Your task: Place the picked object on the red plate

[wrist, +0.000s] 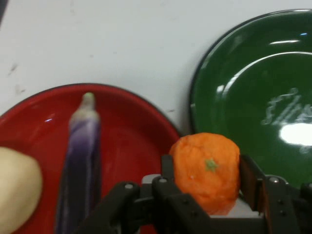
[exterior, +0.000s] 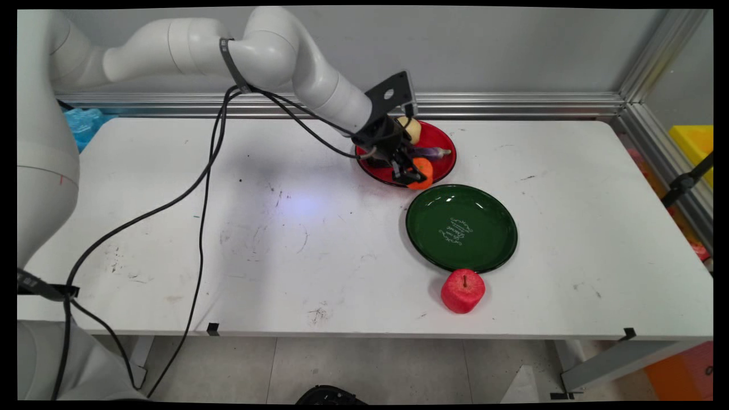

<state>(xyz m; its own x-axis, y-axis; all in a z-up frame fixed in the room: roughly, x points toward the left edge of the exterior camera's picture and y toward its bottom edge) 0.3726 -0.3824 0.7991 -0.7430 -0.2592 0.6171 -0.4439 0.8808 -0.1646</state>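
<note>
White table, grey wall behind. Gripper over red plate at its 5 o'clock rim, jaws clamped on orange. Purple eggplant and pale yellowish fruit lie on red plate. Green plate just beside, at red plate's 5 o'clock. Red apple touching green plate's 6 o'clock edge.

We reach down from the upper left, our gripper tilted, fingers clamped around something.
</note>
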